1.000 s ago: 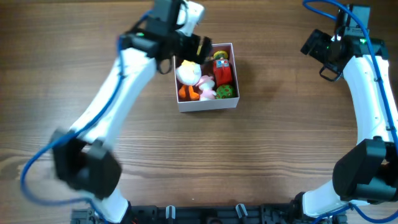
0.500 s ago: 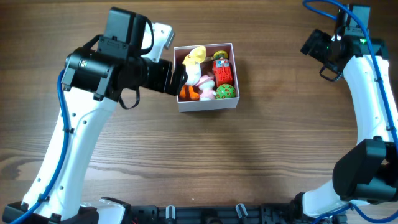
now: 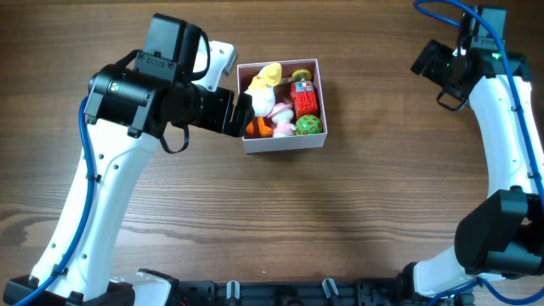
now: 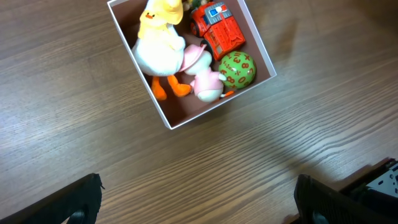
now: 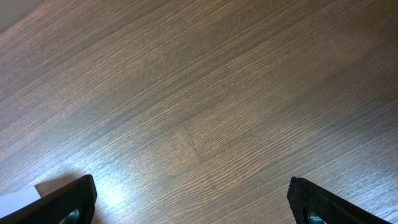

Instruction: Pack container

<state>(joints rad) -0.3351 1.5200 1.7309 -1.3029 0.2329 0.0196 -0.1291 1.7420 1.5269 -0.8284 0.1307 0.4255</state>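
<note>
The container is a small white-walled box with a dusty-pink inside, standing at the back of the table. Inside lie a white duck with a yellow head, a pink toy, a red toy and a green ball. My left gripper hovers open and empty at the box's left wall. In the left wrist view the container and duck lie ahead of the left gripper, with bare wood between the fingers. My right gripper is open and empty at the far right.
The right gripper looks down on bare wood, with a white scrap at the lower left edge of that view. The wooden tabletop stretches in front of the box and between the two arms.
My left arm has drawn back from over the container's far-left corner to its left side, and the duck's yellow head now shows. The right arm has not moved.
</note>
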